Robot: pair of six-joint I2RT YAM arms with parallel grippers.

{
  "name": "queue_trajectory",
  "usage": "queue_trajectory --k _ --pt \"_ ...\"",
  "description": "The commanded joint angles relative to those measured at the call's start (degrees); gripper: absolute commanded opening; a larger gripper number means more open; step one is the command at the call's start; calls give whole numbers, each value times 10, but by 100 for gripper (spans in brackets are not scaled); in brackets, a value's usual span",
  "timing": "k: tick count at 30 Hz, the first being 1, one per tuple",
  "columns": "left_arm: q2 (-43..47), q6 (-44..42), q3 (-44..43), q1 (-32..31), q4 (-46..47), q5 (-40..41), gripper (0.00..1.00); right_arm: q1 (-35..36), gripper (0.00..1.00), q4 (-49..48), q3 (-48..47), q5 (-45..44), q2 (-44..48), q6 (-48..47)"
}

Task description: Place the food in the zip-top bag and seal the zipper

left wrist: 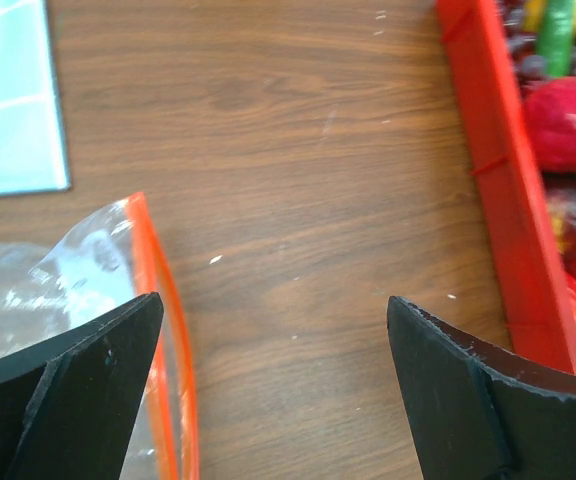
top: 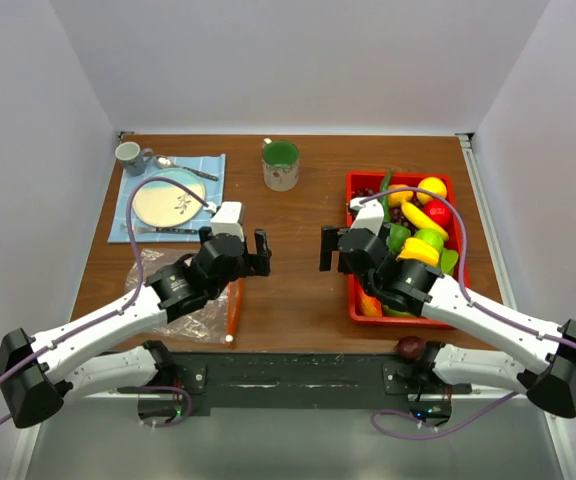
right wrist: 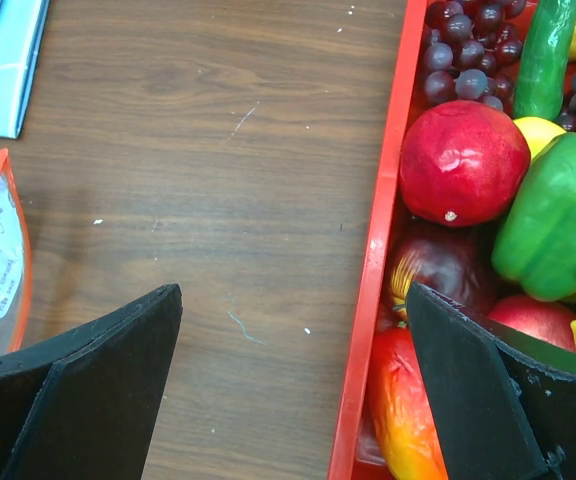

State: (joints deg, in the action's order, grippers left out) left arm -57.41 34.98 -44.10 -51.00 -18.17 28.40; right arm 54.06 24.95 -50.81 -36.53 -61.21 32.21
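The left pincer hangs spread and empty at centre frame, just upper right of the zip-top bag on the tabletop. The right pincer, also spread, is left of the food in the red tray.

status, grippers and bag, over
Left gripper and right gripper open, empty. Clear crinkly zip-top bag flat beneath left arm, no food seen inside. Glossy toy food in red plastic tray. Nothing blocking.
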Motion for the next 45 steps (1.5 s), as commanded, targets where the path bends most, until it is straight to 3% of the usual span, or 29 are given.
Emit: queue_trajectory --k 1,7,12,18,23,33,39,45 --pt "-2 54 -33 4 -55 61 100 2 99 4 -25 -15 14 14" --pt "14 90 -46 11 -108 112 88 2 99 7 -9 -6 31 27" --pt "-34 136 -64 25 -186 172 76 2 99 17 7 2 51 43" --pt "-100 184 -51 31 -222 218 73 2 99 27 40 5 94 65" --pt "-137 180 -46 28 -204 198 66 2 99 40 47 14 101 70" --pt "-126 219 40 8 -176 170 68 1 99 46 58 12 94 80" --pt "-109 190 63 -6 -119 148 79 2 99 55 51 9 87 80" --pt "-75 149 61 -11 -104 121 78 2 99 59 55 -4 94 83"
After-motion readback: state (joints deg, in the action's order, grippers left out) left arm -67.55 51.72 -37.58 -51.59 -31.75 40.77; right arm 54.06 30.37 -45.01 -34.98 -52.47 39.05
